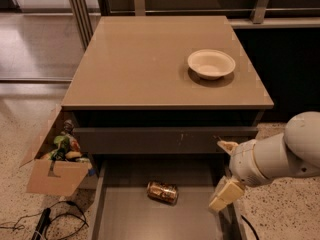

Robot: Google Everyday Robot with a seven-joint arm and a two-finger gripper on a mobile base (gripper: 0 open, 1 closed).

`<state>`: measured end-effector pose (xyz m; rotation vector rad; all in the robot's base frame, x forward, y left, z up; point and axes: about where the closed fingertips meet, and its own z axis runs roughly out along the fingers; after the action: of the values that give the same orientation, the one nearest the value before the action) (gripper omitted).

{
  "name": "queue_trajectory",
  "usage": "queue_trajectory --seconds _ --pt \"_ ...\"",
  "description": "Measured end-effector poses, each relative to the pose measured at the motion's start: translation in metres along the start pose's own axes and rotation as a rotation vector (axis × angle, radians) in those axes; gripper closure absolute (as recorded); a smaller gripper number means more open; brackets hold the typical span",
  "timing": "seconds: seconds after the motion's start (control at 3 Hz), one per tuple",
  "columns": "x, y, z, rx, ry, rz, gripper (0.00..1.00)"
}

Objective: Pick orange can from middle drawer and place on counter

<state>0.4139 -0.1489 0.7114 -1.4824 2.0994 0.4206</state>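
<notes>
The counter (140, 69) carries one white bowl (211, 63).

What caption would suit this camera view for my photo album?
Gripper, jaws open, at the right edge of the middle drawer; orange can lies inside, white bowl on counter.
</notes>
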Motion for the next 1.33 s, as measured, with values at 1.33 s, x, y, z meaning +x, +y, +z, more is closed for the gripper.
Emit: queue_trajectory --seconds 1.33 --pt "0.033 -0.013 0.137 0.032 -0.06 0.068 0.0"
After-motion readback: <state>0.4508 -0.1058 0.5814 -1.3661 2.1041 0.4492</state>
